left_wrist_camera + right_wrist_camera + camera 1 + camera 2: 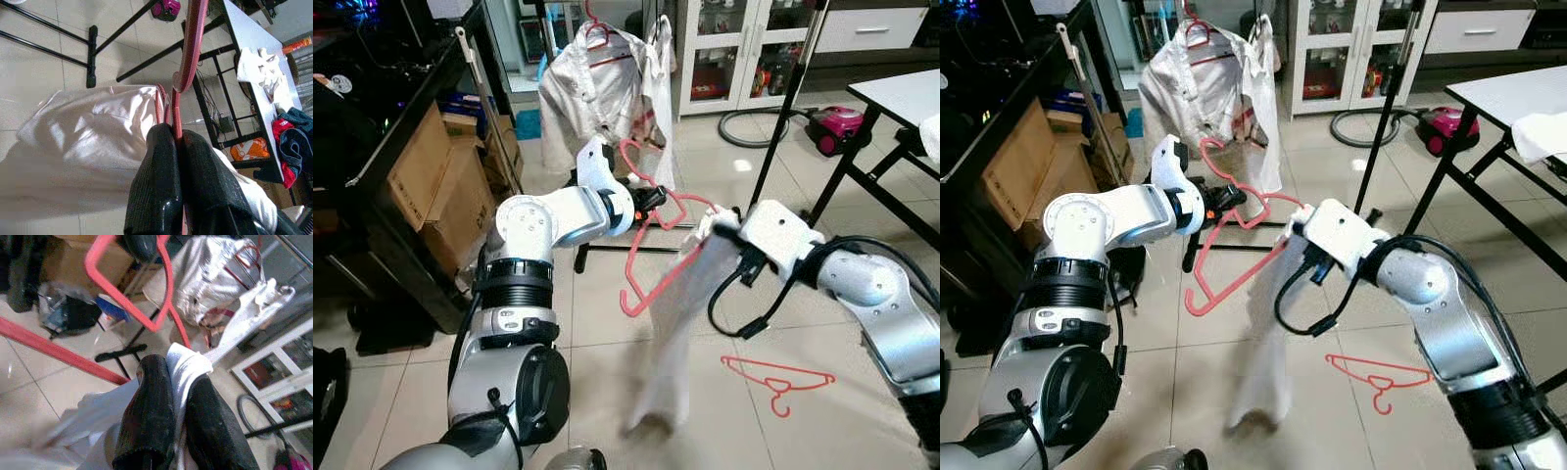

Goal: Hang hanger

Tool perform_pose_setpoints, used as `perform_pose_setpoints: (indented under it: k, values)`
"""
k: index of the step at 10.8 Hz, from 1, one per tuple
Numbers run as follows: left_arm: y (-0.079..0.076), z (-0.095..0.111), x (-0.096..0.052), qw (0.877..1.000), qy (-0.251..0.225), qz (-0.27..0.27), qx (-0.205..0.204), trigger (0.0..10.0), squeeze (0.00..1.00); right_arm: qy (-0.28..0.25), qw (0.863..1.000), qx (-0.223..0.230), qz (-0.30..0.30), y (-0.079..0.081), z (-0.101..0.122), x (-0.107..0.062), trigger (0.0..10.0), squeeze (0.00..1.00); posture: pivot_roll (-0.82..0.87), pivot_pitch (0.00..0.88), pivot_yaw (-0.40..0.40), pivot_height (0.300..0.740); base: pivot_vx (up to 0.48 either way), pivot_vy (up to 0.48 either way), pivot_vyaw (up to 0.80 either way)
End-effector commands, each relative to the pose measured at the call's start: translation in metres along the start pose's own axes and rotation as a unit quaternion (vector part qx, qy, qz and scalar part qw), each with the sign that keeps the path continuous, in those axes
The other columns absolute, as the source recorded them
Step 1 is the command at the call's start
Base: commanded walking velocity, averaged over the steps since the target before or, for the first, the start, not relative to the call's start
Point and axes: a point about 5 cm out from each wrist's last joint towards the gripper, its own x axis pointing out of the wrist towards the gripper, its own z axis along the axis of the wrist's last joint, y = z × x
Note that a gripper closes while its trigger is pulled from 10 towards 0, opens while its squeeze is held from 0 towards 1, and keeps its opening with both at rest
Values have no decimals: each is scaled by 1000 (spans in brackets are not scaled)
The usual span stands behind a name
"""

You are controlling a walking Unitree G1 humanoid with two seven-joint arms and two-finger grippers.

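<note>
Red hanger (656, 250), seemingly white garment (680, 323)

Left gripper (178, 139): 2 black fingers (156, 186) pressed together on a thin red hanger (191, 44), which runs between them and away from the camera, curving near its far end. White garment (93, 132) bunched just beyond the fingertips, touching the hanger, hanging above pale tiled floor (44, 68). Black metal frame legs (91, 49) stand on the tiles past the cloth. Grey table (249, 39) on black legs, with a crumpled white cloth (259, 68) on it. Near the table: red and dark blue clothes (291, 147), an orange-and-white item (247, 149), and a magenta object (166, 7) on the floor at the frame edge.
</note>
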Motion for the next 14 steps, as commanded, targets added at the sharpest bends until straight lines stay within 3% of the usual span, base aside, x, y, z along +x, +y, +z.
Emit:
perform_pose_setpoints:
  k: [1, 3, 4, 6, 7, 8, 11, 12, 13, 14]
  values:
    - [-2, 3, -3, 1000, -4, -7, 13, 10000, 0, -17, 1000, -14, -16, -6, 8, 3, 10000, 0, -116, 0, 110, 740, 0, 0, 0]
    - [-3, 0, -6, 999, 8, -20, 30, 10000, 0, -21, 999, 4, -36, -10, 5, 5, 10000, 0, -116, 0, 110, 740, 0, 0, 0]
    - [-13, -7, -12, 994, 36, -65, 75, 10000, 0, -9, 998, 3, -66, -20, 0, 7, 10000, 0, -116, 0, 110, 740, 0, 0, 0]
    - [-28, -14, -35, 973, 70, -128, 180, 10000, 0, 4, 994, -11, -112, -38, -4, 7, 10000, 0, -112, 0, 107, 740, 0, 0, 0]
    - [-33, -13, -45, 963, 74, -143, 216, 10000, 0, 0, 993, -6, -116, -40, -3, 7, 10000, 0, -102, 0, 101, 740, 0, 0, 0]
    - [-30, -7, -51, 962, 66, -134, 229, 10000, 0, -9, 994, 3, -113, -40, 0, 8, 10000, 0, -102, 0, 101, 740, 0, 0, 0]
    - [-17, -4, -52, 967, 57, -112, 223, 10000, 0, -29, 994, 11, -101, -41, 5, 9, 10000, 0, -93, 0, 90, 740, 0, 0, 0]
    - [-11, 1, -47, 975, 35, -85, 204, 10000, 0, -60, 994, 53, -78, -38, 15, 6, 10000, 0, -93, 0, 90, 740, 0, 0, 0]
    - [4, 18, -42, 989, -24, -46, 137, 10000, 0, -112, 984, 133, -27, -33, 29, -2, 10000, 0, -93, 0, 90, 740, 0, 0, 0]
    - [10, 26, -41, 991, -52, -20, 119, 10000, 0, -115, 982, 152, -16, -34, 28, -6, 10000, 0, -101, 0, 89, 740, 0, 0, 0]
